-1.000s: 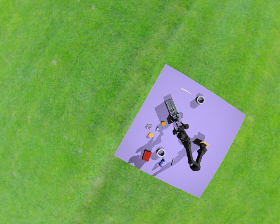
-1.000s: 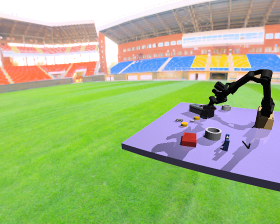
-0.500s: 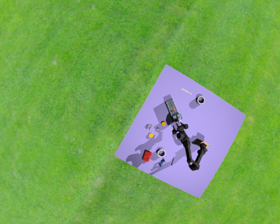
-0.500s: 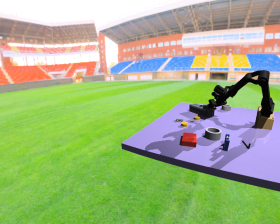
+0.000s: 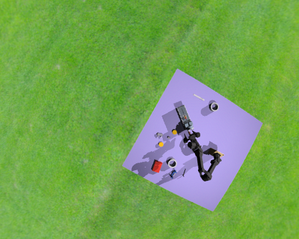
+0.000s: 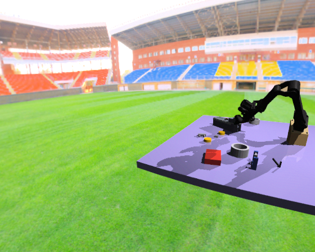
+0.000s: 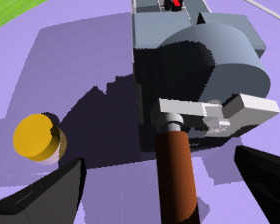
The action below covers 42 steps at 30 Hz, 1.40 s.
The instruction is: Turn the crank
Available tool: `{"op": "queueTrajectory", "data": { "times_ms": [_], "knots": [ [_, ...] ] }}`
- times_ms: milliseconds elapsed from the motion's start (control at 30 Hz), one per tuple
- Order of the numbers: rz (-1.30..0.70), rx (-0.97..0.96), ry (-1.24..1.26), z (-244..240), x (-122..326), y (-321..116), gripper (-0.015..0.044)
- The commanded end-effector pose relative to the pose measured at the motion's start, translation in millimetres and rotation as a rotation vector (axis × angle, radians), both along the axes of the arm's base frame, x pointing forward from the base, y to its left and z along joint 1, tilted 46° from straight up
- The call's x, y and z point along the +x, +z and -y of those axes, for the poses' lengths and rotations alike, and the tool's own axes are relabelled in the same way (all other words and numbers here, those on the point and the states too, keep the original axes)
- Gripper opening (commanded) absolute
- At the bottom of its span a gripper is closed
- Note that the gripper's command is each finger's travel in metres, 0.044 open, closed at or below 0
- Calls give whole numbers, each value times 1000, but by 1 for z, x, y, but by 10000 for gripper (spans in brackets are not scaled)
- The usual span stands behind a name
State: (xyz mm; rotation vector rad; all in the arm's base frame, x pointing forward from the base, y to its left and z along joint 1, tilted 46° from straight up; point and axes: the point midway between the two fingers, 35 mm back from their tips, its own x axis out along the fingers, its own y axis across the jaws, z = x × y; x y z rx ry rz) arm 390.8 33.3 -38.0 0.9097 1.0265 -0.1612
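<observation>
The grey machine [image 5: 181,110] [image 6: 224,125] [image 7: 231,42] stands on the purple table top, with a drum-shaped housing at its near end. Its slide's red pointer [image 5: 185,117] [image 7: 176,3] is cut by the top edge of the wrist view. The brass marks cannot be made out there, so the alignment cannot be told. A pale crank arm [image 7: 183,108] crosses the drum's front and bears a brown handle [image 7: 176,172] that points toward the wrist camera. My gripper [image 5: 190,135] [image 7: 161,160] is open and empty. Its fingers stand wide on either side of the handle, with gaps on both sides.
Yellow discs [image 5: 174,132] [image 5: 160,144] [image 7: 36,137] lie left of the machine. Grey rings [image 5: 211,110] [image 6: 239,154], a red block [image 5: 157,166] [image 6: 212,157], a blue object [image 5: 173,174] [image 6: 255,163] and a white bar [image 5: 198,97] are also on the table.
</observation>
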Motion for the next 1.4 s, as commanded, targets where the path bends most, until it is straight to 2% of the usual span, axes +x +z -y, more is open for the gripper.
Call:
{"op": "queueTrajectory", "data": {
  "times_ms": [0,533,1367],
  "knots": [
    [-9,-2,-4,-2,-3,-5,414],
    [-9,-2,-4,-2,-3,-5,0],
    [-10,-2,-4,-16,-3,-17,0]
  ]
}}
